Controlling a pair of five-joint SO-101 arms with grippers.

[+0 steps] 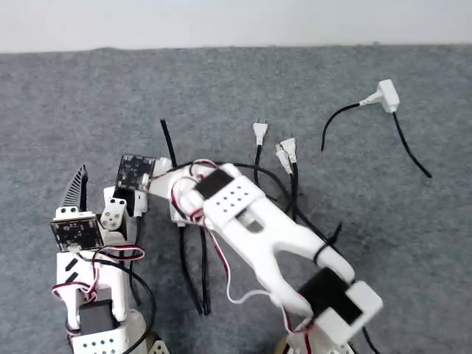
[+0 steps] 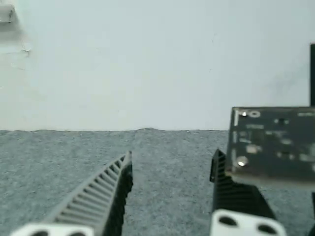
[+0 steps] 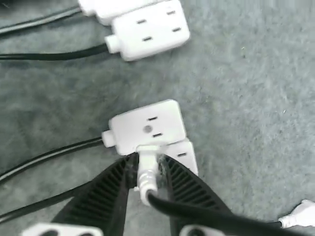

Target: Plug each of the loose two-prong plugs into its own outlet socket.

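My right gripper (image 3: 146, 161) is shut on a white two-prong plug (image 3: 146, 177), whose front end presses against the side of a white outlet socket (image 3: 147, 125). A second socket (image 3: 186, 155) lies close behind it and a third (image 3: 150, 29) lies farther off. In the high view, three loose white plugs (image 1: 259, 131) (image 1: 287, 151) lie side by side past the right arm (image 1: 258, 228), and another plug (image 1: 383, 96) lies at the far right. My left gripper (image 2: 172, 172) is open above bare carpet at the left, holding nothing.
Black cords (image 1: 192, 273) trail across the grey carpet under and around the right arm. Its camera board (image 2: 273, 142) sits close beside my left gripper. A pale wall (image 1: 236, 22) bounds the far side.
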